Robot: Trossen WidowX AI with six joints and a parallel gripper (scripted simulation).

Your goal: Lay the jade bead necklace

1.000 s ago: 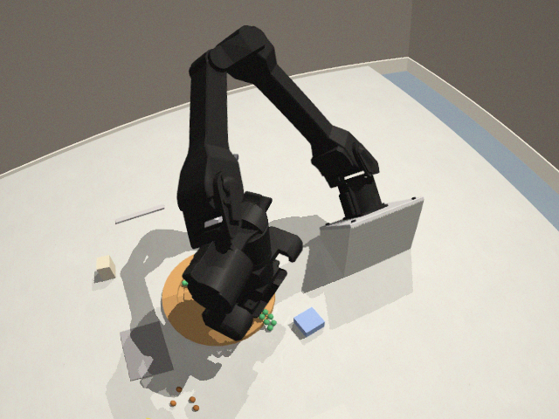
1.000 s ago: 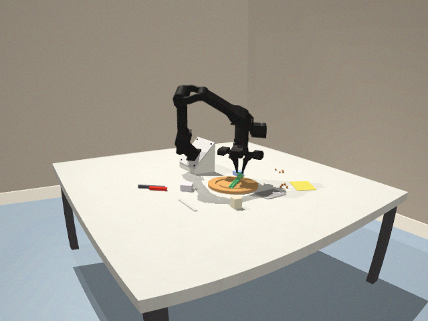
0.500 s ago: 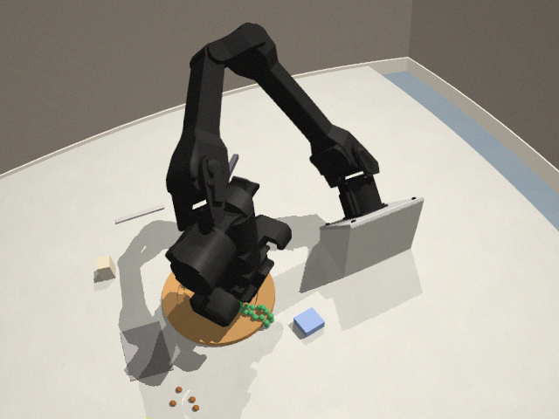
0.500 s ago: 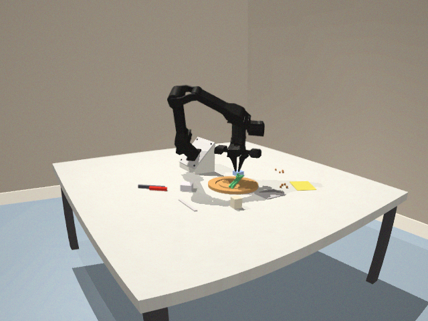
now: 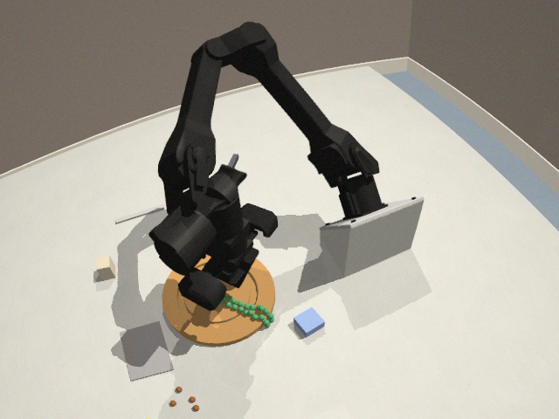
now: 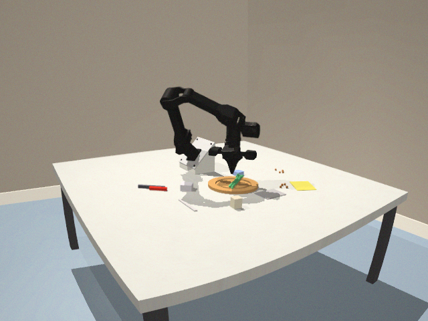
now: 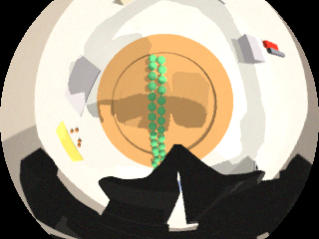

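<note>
The jade bead necklace [image 5: 251, 312] [image 6: 236, 181] [image 7: 152, 107] lies on the round bead board [image 5: 268, 291] [image 6: 213, 186] [image 7: 224, 100] as two long strands side by side. They run straight across the middle, not around the ring groove. The far end is just inside the groove; the near end crosses it and reaches the rim on the blue block's side. My gripper [image 6: 232, 172] [image 7: 178, 146] is shut and empty, its tips together above the board near that end. In the top view the arm hides part of the board and the far strands.
A blue block [image 5: 308, 320] is beside the board. A beige cube [image 5: 105, 265] [image 6: 236, 202], a flat grey plate [image 5: 155, 360], a thin pale stick [image 6: 188, 204], a grey block [image 7: 251, 49], a red-and-dark object [image 6: 158, 188], a yellow sheet [image 6: 302, 185] and several brown beads [image 5: 192, 399] lie around.
</note>
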